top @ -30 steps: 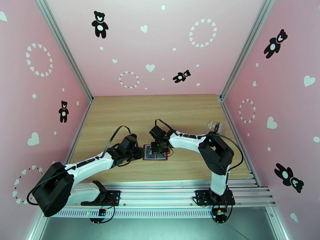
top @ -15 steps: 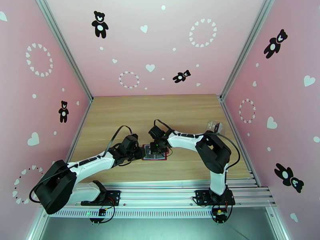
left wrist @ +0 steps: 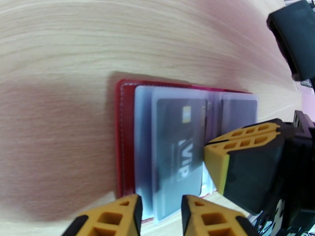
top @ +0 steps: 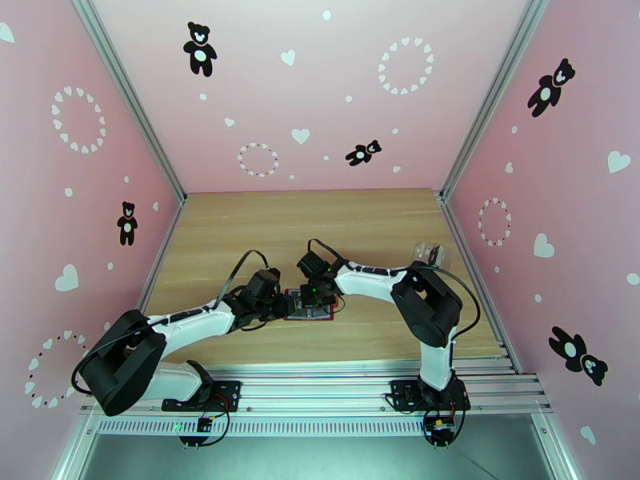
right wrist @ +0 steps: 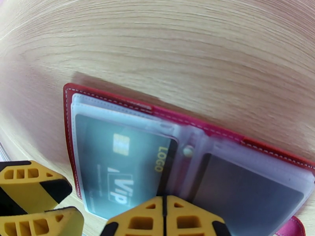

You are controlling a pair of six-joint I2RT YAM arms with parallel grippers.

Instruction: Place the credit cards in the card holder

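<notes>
so the card holder (right wrist: pixel 118 105) is red with white stitching; the credit card (right wrist: pixel 118 166) is dark grey, gold chip, white ViP, yellow LOGO. walls (top: pixel 320 90) pink with black teddies (top: pixel 199 48); table (top: pixel 320 218) pale woodgrain.

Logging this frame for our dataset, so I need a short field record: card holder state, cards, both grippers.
card holder: lies open on the table, clear sleeves up
VIP card: inside a clear sleeve
second dark card: in the neighbouring sleeve
left gripper: jaws slightly apart, at the holder's edge
right gripper: jaws shut, tips over the sleeves by the middle fold
clear box: at the table's right side, apart from the holder
</notes>
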